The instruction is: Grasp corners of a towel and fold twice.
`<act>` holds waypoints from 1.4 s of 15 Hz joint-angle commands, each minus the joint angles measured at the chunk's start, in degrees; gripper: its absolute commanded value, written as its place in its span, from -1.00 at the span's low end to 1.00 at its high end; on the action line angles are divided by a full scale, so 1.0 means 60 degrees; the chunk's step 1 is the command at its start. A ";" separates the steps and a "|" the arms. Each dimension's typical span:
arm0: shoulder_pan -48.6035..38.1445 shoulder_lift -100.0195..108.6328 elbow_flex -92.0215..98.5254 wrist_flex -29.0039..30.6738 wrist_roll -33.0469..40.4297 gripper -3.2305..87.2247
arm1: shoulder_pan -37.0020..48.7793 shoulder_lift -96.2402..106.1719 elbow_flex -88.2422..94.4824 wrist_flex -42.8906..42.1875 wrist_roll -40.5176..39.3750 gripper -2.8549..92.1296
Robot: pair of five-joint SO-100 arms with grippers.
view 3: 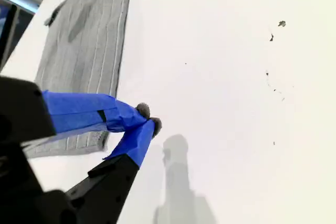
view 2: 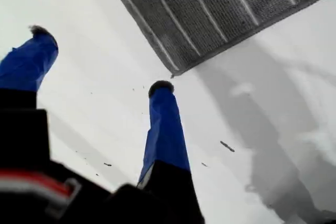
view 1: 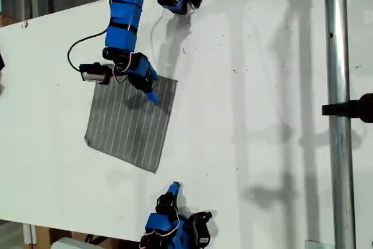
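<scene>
The grey striped towel (view 1: 131, 123) lies flat and unfolded on the white table (view 1: 250, 86). My first gripper (view 1: 173, 189) is at the table's near edge in the exterior view. It is open (view 2: 100, 59), with nothing between its blue fingers (view 2: 164, 124). The towel's nearest corner (view 2: 173, 71) lies just beyond one fingertip, not touched. My second gripper (view 1: 152, 97) reaches in from the far side over the towel's far right part in the exterior view. Its tips (view 3: 149, 121) are shut together with nothing visible between them, beside the towel's edge (view 3: 89, 40).
A vertical metal pole (view 1: 337, 109) with a black clamp (view 1: 349, 109) stands at the exterior view's right. A black cable (view 1: 76, 51) loops beside the second arm. Small dark specks (view 3: 273, 38) dot the table.
</scene>
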 commanded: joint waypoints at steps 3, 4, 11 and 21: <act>-0.0132 0.0015 -0.0029 0.0103 -0.0190 -0.99 | 0.0000 -0.1963 -0.0190 -0.0820 0.0044 -0.18; -0.0161 0.0015 -0.0029 0.0103 -0.0190 -0.99 | 0.0073 -0.2329 -0.0234 -0.0776 0.0000 -0.22; -0.0234 0.0015 -0.0410 0.0381 -0.0337 -0.99 | 0.0117 -0.3940 -0.0630 -0.1377 -0.0322 -0.87; -0.2417 -1.3564 -1.3696 0.2476 0.4922 -1.00 | -0.0190 -0.3853 -0.0615 -0.1772 -0.0469 -0.95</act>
